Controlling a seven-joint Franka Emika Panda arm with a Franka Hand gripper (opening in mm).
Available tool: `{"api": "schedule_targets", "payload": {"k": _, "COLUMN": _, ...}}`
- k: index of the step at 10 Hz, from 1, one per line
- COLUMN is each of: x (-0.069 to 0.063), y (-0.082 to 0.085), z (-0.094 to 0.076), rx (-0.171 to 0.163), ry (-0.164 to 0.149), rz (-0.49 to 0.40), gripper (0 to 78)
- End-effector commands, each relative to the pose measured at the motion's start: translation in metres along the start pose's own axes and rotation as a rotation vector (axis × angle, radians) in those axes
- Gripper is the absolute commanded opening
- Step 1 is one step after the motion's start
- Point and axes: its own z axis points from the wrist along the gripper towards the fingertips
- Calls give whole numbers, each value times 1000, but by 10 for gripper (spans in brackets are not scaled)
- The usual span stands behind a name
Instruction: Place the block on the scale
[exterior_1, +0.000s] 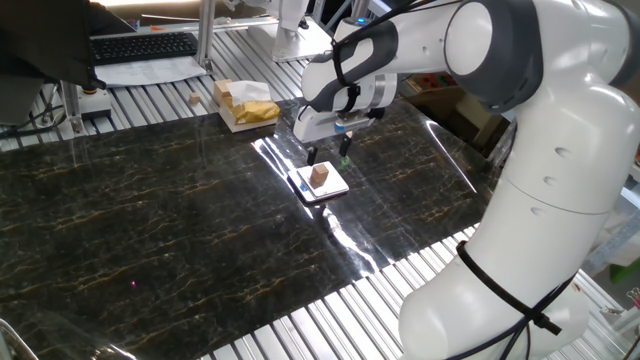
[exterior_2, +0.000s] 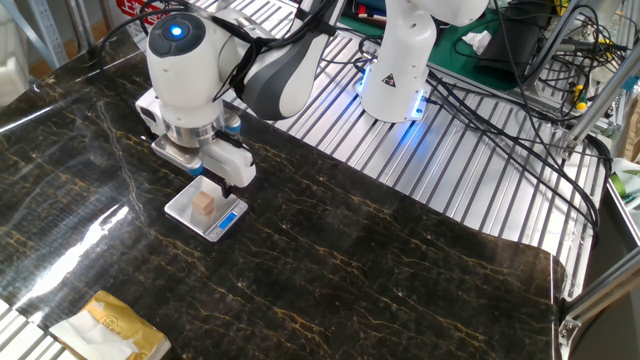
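Observation:
The block (exterior_1: 319, 176) is a tiny tan wooden cube resting on the silver top plate of the scale (exterior_1: 331, 186), a small flat square device with a blue mark on one edge. Both also show in the other fixed view, the block (exterior_2: 204, 203) on the scale (exterior_2: 185, 212). My gripper (exterior_1: 328, 154) hangs just above the block, its fingers spread apart and holding nothing; it also shows in the other fixed view (exterior_2: 211, 179).
A pale-yellow boxy stack (exterior_1: 244, 103) lies at the far edge of the dark marble mat, seen also in the other fixed view (exterior_2: 112, 324). A small brown piece (exterior_1: 192, 99) lies near it. A keyboard (exterior_1: 145, 46) sits behind. Cables (exterior_2: 520, 90) lie beyond the robot base.

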Motion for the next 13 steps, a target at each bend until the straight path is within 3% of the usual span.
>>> {"api": "schedule_targets", "payload": {"k": 1, "x": 0, "y": -4, "z": -17, "rx": 5, "ry": 5, "rz": -2, "gripper": 775}}
{"api": "schedule_targets", "payload": {"k": 3, "x": -1, "y": -5, "z": -20, "rx": 9, "ry": 5, "rz": -1, "gripper": 775}}
{"api": "schedule_targets", "payload": {"k": 4, "x": -1, "y": -5, "z": -20, "rx": 9, "ry": 5, "rz": -1, "gripper": 11}}
{"api": "schedule_targets", "payload": {"k": 13, "x": -1, "y": -5, "z": -20, "rx": 9, "ry": 5, "rz": -1, "gripper": 11}}
